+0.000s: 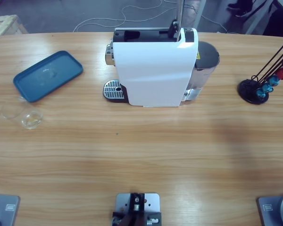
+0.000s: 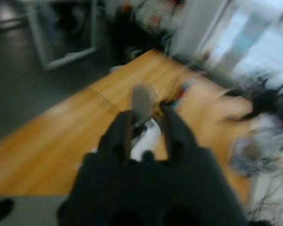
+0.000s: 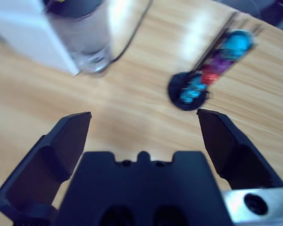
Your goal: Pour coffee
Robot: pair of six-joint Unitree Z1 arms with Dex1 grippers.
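No coffee shows in any view. The clear glass cup (image 1: 31, 119) at 9 o'clock on the bench (image 1: 141, 160) looks empty, so I judge the drink is not yet brewed and would come from the white coffee machine (image 1: 153, 70) at 12 o'clock.

The right gripper (image 3: 144, 117) has its fingers spread wide with nothing between them. It hangs above bare wood, with the capsule stand (image 3: 188, 92) ahead at 1 o'clock and the machine's clear water tank (image 3: 92, 42) at 11 o'clock. The left gripper (image 2: 148, 125) looks down from high over the bench. Something grey and blurred sits near its tips, and I cannot tell whether its fingers are grasping it or loose. Neither arm appears in the high view.

The step in hand looks like preparation. The cup stands well apart from the drip tray (image 1: 113, 89), which juts from the machine's 9 o'clock end, with the blue tray (image 1: 48, 75) nearby at 10 o'clock.

To do the step well:
- Grip the cup low on its wall, because thin glass slips and tips easily.
- Set it square on the grille under the spout before anything flows.
- Approach from 9 o'clock, to stay clear of the silver lever (image 1: 179, 14) standing up from the machine's top.
- If a capsule is wanted first, bring the right fingers onto one capsule only, since the thin black rods of the stand could snag.
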